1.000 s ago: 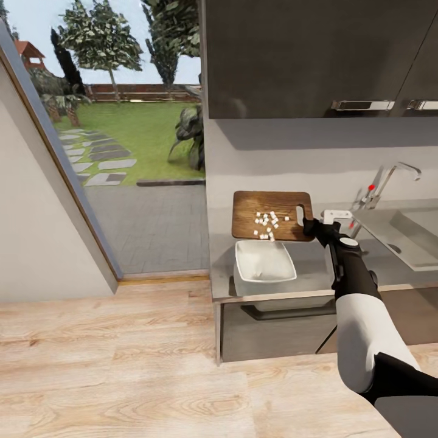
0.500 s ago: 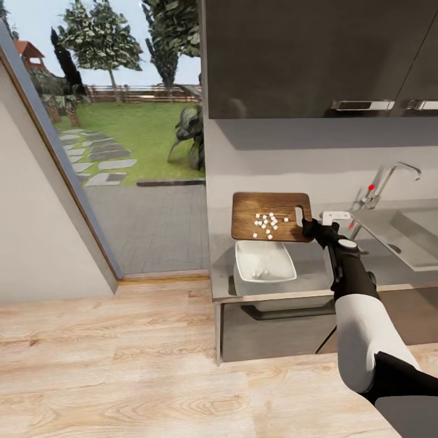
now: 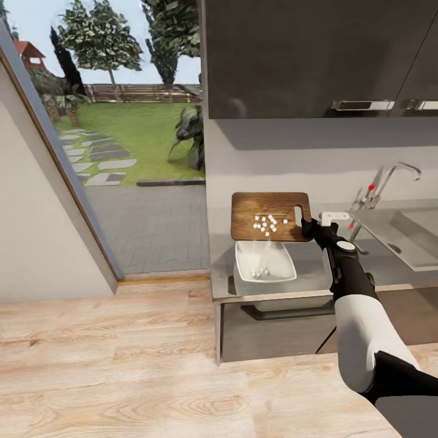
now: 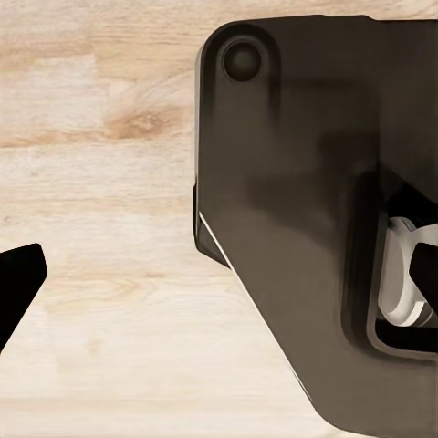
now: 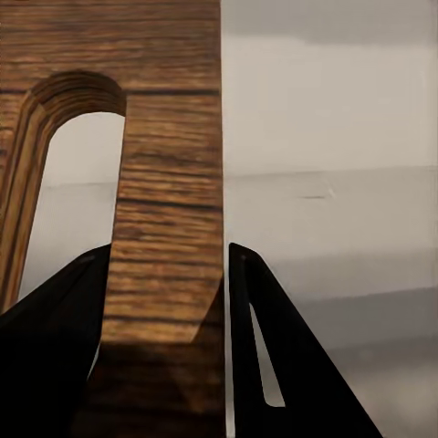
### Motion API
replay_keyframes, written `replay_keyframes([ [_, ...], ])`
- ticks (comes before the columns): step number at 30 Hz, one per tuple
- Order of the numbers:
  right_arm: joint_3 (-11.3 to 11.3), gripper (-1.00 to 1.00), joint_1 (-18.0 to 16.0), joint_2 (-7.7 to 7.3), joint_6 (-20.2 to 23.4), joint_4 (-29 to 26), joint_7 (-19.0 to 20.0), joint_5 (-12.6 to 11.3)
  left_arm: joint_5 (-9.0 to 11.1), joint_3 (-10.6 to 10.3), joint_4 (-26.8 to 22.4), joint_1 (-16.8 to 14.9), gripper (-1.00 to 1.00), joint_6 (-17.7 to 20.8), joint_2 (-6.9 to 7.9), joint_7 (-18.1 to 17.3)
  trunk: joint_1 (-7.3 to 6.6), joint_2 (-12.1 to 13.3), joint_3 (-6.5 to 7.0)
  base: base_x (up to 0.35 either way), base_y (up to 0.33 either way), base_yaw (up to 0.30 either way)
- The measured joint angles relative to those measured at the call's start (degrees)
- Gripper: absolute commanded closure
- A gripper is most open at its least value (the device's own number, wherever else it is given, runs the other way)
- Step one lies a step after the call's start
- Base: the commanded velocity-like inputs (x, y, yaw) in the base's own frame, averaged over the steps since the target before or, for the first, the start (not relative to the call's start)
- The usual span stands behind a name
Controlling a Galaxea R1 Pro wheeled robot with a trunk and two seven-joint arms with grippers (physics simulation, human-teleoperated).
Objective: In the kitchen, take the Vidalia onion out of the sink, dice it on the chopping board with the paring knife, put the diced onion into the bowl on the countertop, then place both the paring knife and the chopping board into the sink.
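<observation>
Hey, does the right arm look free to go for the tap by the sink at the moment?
Probably not right away. The right gripper is shut on the chopping board, held tilted over the bowl with diced onion on it. The tap stands near, unobstructed, but the board needs setting down first.

pale wood plank floor (image 3: 121, 371) runs up to dark lower cabinet fronts (image 3: 274, 331). dark upper cabinets (image 3: 316, 58) with metal handles hang on a grey wall (image 3: 292, 161). a large window (image 3: 128, 140) shows a sunny lawn, trees and paving.
</observation>
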Motion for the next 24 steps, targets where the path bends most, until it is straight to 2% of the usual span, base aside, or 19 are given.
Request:
replay_keyframes([
  [3,0.0,1.0,0.0,0.0,-0.1,0.5,0.0,0.0,0.0,0.0,0.0,0.0,-1.0,0.0,0.0,0.0,0.0,0.0,0.0,0.0,0.0,0.0],
  [9,0.0,1.0,0.0,0.0,-3.0,1.4,-0.1,0.0,0.0,0.0,0.0,0.0,-1.0,0.0,0.0,0.0,0.0,0.0,0.0,0.0,0.0,0.0],
  [24,0.0,1.0,0.0,0.0,-3.3,1.9,-0.1,0.0,0.0,0.0,0.2,0.0,-1.0,0.0,0.0,0.0,0.0,0.0,0.0,0.0,0.026,0.0],
])
